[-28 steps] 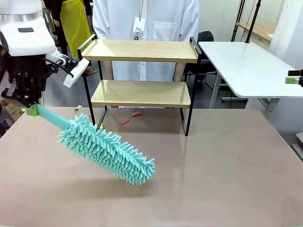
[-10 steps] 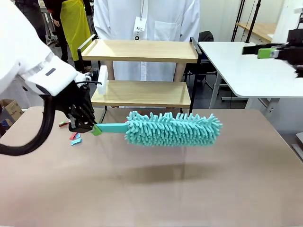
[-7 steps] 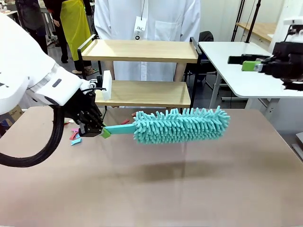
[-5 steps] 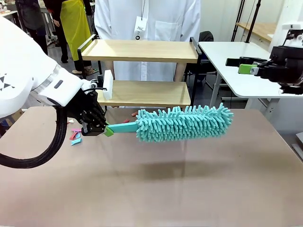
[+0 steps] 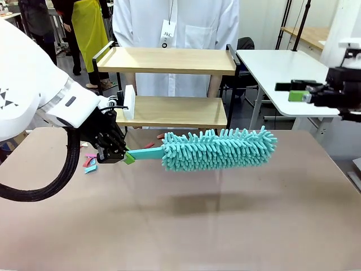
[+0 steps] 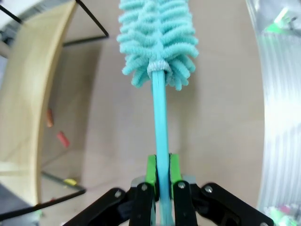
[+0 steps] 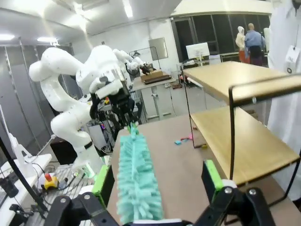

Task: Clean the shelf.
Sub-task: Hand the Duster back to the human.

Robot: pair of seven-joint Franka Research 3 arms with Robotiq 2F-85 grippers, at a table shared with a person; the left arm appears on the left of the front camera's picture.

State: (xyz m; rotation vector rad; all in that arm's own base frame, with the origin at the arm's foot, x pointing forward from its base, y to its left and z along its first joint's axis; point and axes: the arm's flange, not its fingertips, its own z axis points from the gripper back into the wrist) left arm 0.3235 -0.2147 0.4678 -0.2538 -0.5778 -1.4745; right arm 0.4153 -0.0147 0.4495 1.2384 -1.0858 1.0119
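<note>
Two light wood boards are making up the shelf, one above the other in a thin black frame with raised side rails, and it is standing at the far edge of the brown counter, just in front of a person in a white coat. One duster is hanging in the air in front of its lower board, the teal fluffy head lying about level and parallel to the shelf's front, near the lower tier but not touching it as far as I can judge. I am holding it that way, I think, so the head is held out for my right tool to take. My left tool is clamped tight on the end of the flat teal handle; in the left wrist view the two green pads are pressing it from either side, with the handle running straight out from between them to the head. My right tool is hanging off to the right, above the counter's edge and well apart from the duster, its fingers spread wide and holding nothing; I judge it is moving in toward the duster's far end. A few small coloured scraps are lying on the counter by the shelf's left leg, and two reddish bits are showing under the lower board.
</note>
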